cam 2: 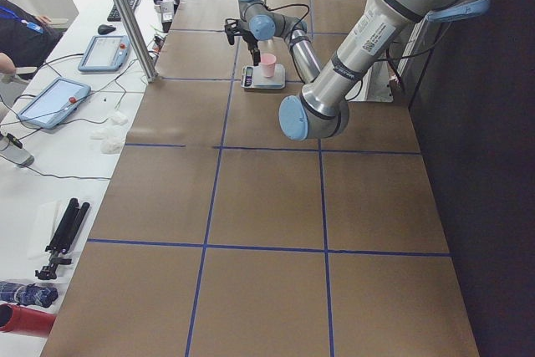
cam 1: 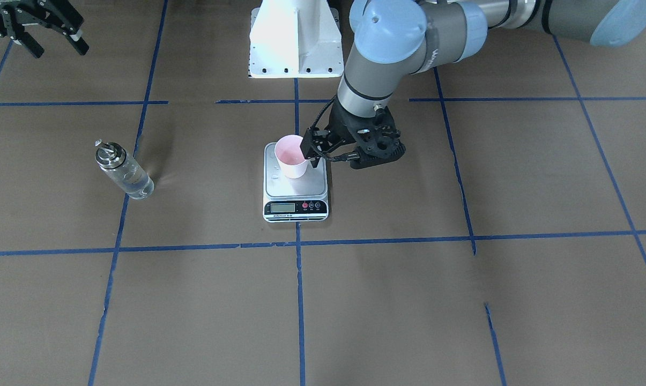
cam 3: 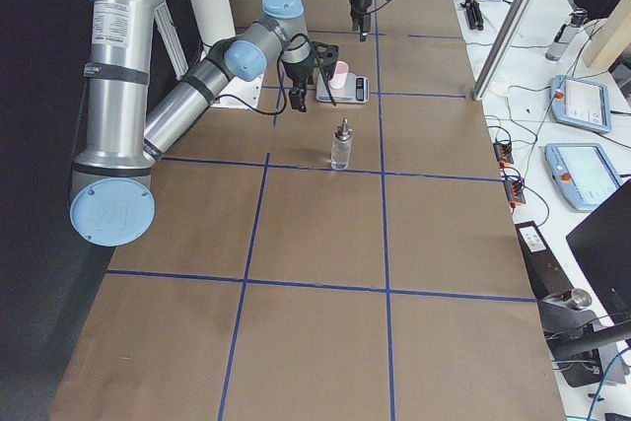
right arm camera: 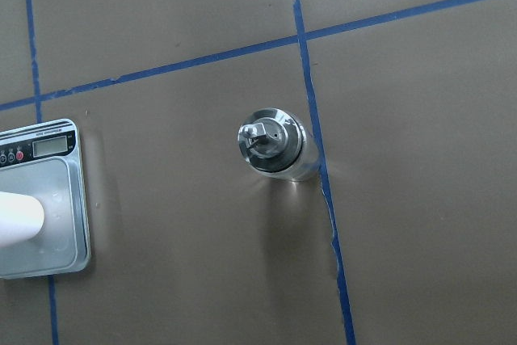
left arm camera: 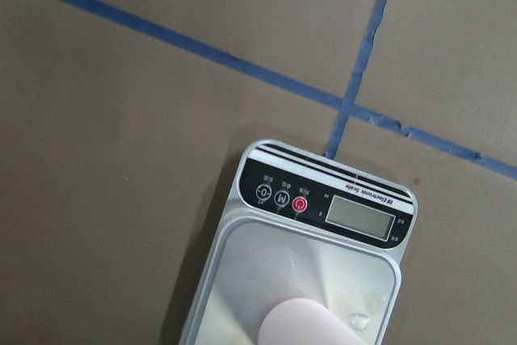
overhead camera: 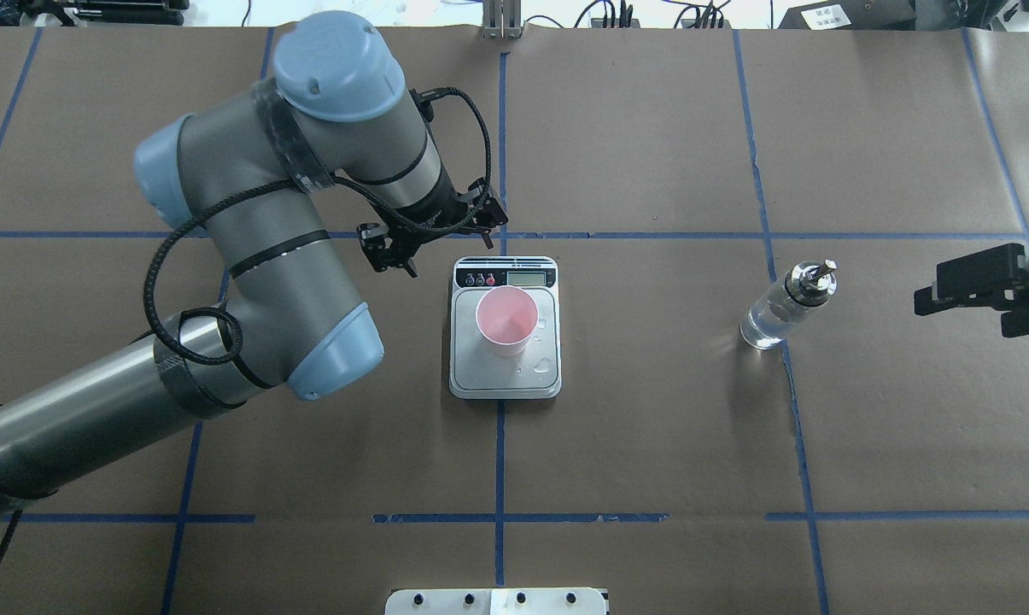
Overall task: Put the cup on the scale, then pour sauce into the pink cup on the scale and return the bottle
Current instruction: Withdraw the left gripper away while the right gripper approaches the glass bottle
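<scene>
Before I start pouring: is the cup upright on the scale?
Upright. The cup stands mouth-up on the scale, its pink inside showing from overhead.

Pink cup, silver-and-black scale, clear bottle, brown table with blue grid lines.

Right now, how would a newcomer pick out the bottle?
On the brown table, find the scale at the centre; the bottle stands alone beside a blue tape line toward the robot's right. It is clear glass with a silver spout cap, taller than the pink cup on the scale.
</scene>
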Tool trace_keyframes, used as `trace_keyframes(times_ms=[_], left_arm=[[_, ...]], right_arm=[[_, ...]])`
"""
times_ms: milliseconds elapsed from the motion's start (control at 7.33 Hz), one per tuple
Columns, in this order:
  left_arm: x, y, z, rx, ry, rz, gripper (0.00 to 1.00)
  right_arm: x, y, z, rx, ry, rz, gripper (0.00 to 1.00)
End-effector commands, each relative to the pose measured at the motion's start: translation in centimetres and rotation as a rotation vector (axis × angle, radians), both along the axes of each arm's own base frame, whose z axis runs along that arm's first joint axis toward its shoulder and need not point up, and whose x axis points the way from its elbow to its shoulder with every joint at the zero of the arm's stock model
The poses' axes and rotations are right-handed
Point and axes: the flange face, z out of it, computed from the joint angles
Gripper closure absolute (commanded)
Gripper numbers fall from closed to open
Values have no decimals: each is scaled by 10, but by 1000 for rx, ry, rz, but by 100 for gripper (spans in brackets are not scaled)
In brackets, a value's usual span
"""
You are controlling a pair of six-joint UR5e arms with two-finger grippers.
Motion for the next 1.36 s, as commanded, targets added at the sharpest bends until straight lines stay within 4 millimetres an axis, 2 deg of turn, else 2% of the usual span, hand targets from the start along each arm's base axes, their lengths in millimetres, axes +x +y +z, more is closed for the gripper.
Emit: trace_keyframes(times_ms=[0,409,545,682,818,955,1091,1227], left_arm=[[-85,-10,22,75,26,27,0],[-140,-4,65,196,-9,64,0],[-155,2,86,240,-32,95,0],[-172,-3,103,270,-56,107,0],[-179,-5,114,284,-71,120,0],[-182,-8,119,294,-80,126,0],[-185,-7,128,295,-90,132,0],[-188,-9,131,314,-98,141,0]], right_arm=[[-48,25,-8,68,80,68,0],[-103,56,7,220,211,163,0],[-107,62,16,268,228,192,0],[-103,69,38,316,215,213,0],[-111,73,80,390,197,255,0],[-131,70,120,467,141,312,0],[-138,70,145,527,133,318,0],[-140,69,153,552,145,333,0]])
